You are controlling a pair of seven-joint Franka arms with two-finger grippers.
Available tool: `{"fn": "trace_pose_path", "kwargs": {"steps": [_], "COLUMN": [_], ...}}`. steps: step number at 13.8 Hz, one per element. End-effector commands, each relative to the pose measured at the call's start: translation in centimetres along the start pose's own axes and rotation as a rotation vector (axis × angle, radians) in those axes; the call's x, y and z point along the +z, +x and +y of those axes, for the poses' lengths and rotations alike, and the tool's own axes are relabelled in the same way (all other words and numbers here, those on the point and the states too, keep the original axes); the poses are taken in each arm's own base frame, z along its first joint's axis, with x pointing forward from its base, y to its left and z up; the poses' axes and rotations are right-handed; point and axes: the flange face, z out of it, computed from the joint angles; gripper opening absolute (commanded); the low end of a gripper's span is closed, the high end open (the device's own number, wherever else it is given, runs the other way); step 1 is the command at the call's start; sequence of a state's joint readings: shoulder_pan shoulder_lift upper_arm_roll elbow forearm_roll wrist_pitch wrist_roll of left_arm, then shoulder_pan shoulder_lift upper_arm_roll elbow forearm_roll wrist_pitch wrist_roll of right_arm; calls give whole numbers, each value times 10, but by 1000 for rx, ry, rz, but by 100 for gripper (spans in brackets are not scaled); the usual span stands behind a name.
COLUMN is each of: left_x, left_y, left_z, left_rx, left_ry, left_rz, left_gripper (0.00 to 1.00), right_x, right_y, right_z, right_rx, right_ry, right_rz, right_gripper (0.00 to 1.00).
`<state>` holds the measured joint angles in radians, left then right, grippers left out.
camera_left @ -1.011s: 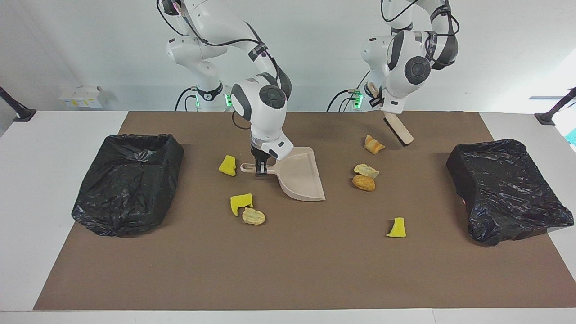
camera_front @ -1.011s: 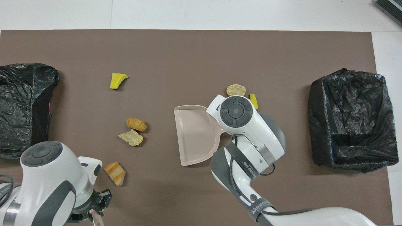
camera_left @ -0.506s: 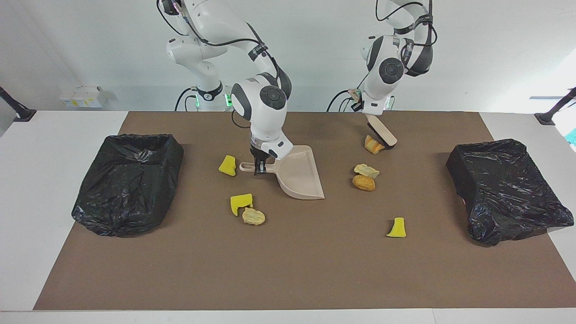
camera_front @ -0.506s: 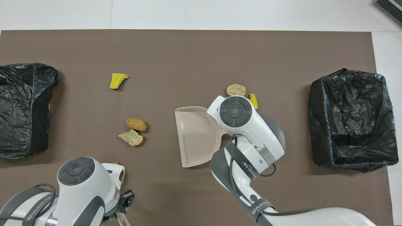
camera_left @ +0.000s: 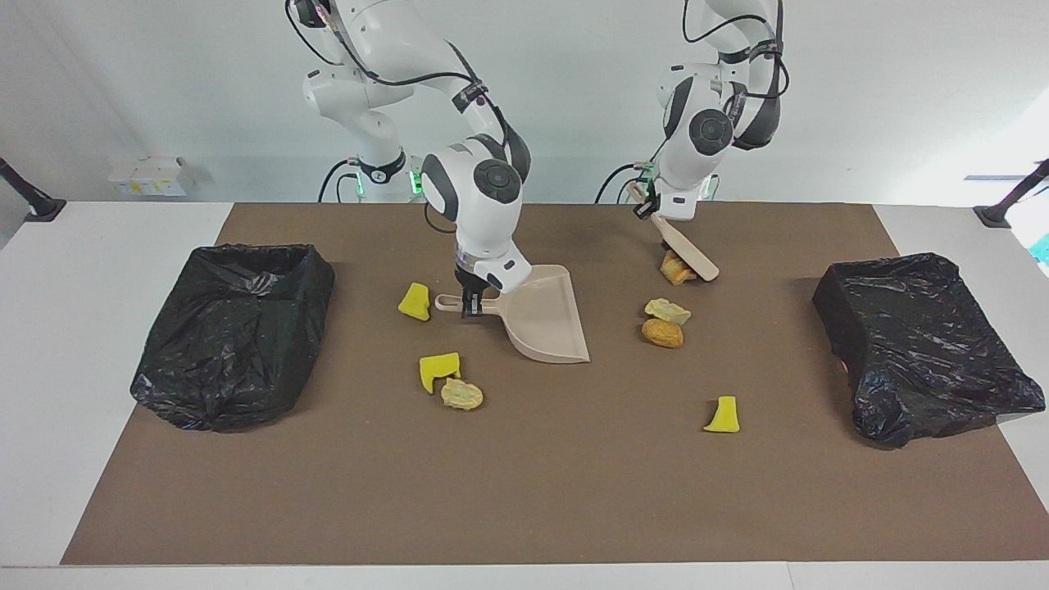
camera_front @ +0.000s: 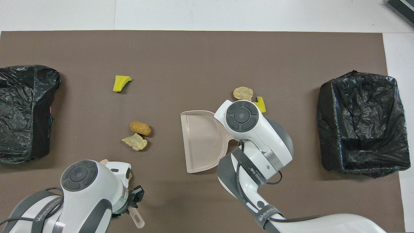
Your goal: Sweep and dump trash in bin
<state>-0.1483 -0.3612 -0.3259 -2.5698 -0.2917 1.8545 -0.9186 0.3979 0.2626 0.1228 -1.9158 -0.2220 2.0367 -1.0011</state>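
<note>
While earlier apart, brush (camera_left: 688, 253) against scrap (camera_left: 674, 270)

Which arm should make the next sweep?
Left. The left gripper holds the beige brush, whose head is at the orange-tan bread scrap. The right gripper holds the beige plastic dustpan, mouth facing that scrap.

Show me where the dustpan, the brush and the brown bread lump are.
dustpan (camera_left: 549, 328), facing view, middle of its scoop.
brush (camera_left: 692, 254), facing view, on its beige back.
brown bread lump (camera_left: 662, 333), facing view, its centre.
</note>
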Motion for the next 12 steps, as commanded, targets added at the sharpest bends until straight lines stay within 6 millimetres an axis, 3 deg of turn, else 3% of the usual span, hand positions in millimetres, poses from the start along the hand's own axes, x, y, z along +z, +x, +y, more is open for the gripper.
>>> {"fn": "trace_pose_path", "kwargs": {"steps": [1, 3, 6, 12], "left_x": [5, 3, -13, -18], "left_y": [-13, -16, -9, 29], "left_z": [13, 19, 50, 86], "left_rx": [9, -2, -5, -10], "left_ry": [-13, -38, -88, -149], "left_rz": [8, 30, 40, 40], "left_gripper": [0, 0, 0, 0], "right_x": [0, 0, 1, 1], "right_y": [-4, -4, -5, -6], "right_z": [-7, -7, -7, -8], "right_rx": [55, 86, 135, 158], "right_ry": [4, 4, 9, 13], "right_rz": [-28, -28, -32, -35], "right_gripper": [0, 0, 0, 0]}}
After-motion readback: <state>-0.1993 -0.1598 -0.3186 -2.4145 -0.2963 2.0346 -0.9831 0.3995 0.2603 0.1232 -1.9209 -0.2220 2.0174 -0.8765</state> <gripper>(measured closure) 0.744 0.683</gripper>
